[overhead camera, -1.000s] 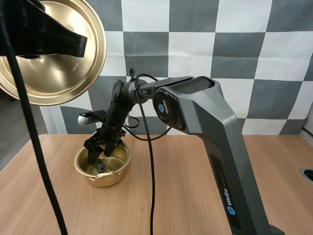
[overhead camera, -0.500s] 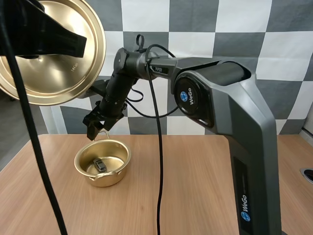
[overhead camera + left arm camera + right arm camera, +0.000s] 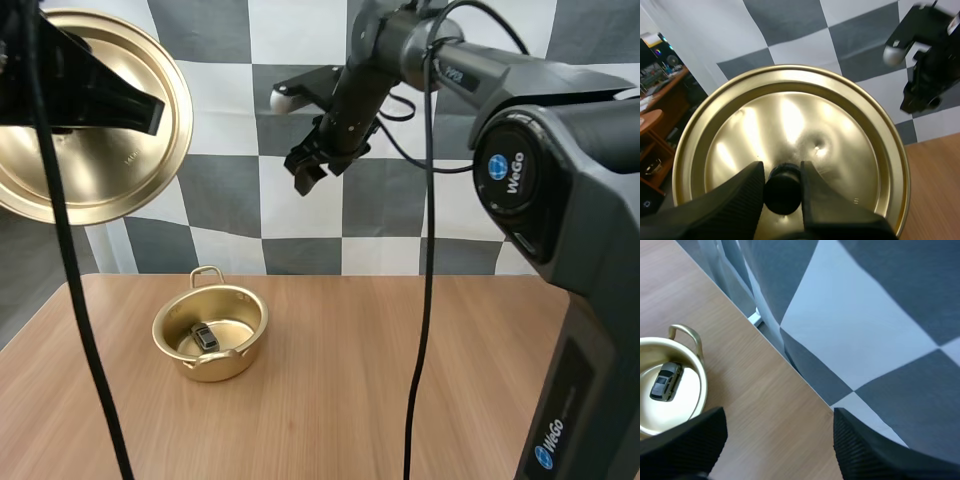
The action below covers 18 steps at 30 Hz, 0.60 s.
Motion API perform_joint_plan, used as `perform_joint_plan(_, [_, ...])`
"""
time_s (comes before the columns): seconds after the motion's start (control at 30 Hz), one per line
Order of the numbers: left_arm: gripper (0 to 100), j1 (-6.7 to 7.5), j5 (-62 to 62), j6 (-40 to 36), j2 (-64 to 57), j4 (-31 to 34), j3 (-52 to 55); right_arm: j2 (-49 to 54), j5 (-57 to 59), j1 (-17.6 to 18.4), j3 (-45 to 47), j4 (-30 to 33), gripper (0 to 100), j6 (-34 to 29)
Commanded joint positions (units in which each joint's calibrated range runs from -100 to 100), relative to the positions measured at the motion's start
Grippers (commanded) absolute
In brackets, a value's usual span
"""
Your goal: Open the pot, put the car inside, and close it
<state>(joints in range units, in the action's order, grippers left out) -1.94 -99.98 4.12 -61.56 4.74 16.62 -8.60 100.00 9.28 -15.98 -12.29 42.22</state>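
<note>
Inside the open pot (image 3: 216, 368), on its shiny golden floor, lies the small dark grey car (image 3: 205, 338). The pot stands near the left edge of the desk (image 3: 380, 400), and broad smooth wood stretches to its right. My right jaws stand wide apart, high above the desk. My left jaws pinch the black knob (image 3: 782, 189) of the round golden lid (image 3: 840, 120), up in the air.

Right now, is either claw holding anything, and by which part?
The left claw holds the lid by its knob; the right claw is open and holds nothing.
</note>
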Motion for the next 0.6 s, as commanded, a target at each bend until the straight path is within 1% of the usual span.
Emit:
perform_joint_plan(0.0, [16, 0.02, 0.5, -0.1, 3.3, -0.1, 2.6, 5.3, 0.0, -10.4, 0.1, -7.3, 100, 1.6])
perform_joint_plan(0.07, [16, 0.02, 5.3, -0.1, 6.5, -0.1, 5.9, 9.2, 0.0, -13.8, 0.1, -11.5, 100, 2.9])
perform_joint_plan(0.13, [16, 0.02, 9.0, -0.1, 9.9, -0.3, 9.0, 12.6, 0.0, -16.5, 0.1, -14.8, 100, 3.8])
perform_joint_plan(0.23, [16, 0.02, 13.5, -0.1, 16.1, -1.2, 13.6, 18.1, 0.0, -19.4, 0.1, -16.6, 100, 4.0])
perform_joint_plan(0.3, [16, 0.02, 15.7, -0.1, 21.0, -2.0, 15.6, 21.1, 0.0, -20.2, 0.1, -16.6, 100, 4.0])
perform_joint_plan(0.43, [16, 0.02, 18.1, 0.4, 29.7, -4.0, 17.3, 26.4, 0.0, -20.3, 0.1, -16.8, 100, 4.0])
perform_joint_plan(0.57, [16, 0.02, 21.2, 1.2, 35.0, -4.7, 17.3, 30.1, 0.0, -20.3, 0.1, -17.2, 100, 4.0])
